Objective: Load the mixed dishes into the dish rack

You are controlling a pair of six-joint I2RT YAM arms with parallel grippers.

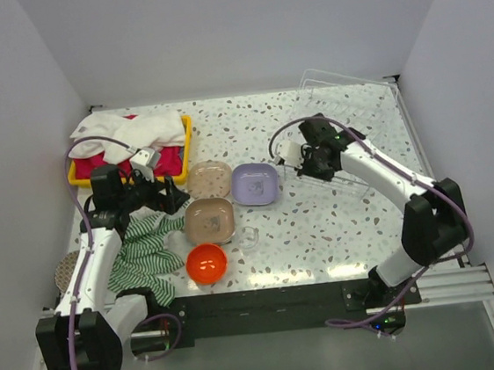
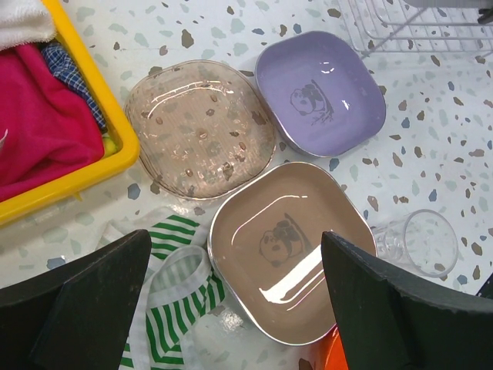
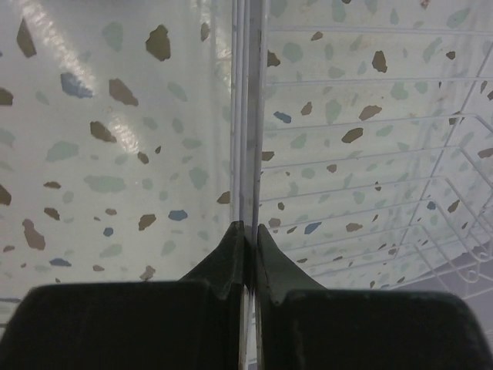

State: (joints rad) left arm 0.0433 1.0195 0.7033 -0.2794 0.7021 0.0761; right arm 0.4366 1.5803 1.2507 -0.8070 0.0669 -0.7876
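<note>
My right pincer [image 3: 248, 235] is pressed shut on a thin edge of the white wire dish rack with clear tray base [image 3: 370, 162], which sits far right on the speckled table [image 1: 341, 237]. My left pincer [image 2: 237, 258] is spread wide over the glossy brown rounded-square plate [image 2: 289, 231]. The lilac square plate [image 2: 320, 92] and small clear glass [image 2: 420, 243] are just beside it.

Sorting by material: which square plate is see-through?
The tan square plate beside the yellow tray; speckles show through it. The lilac plate and brown plate are opaque.
</note>
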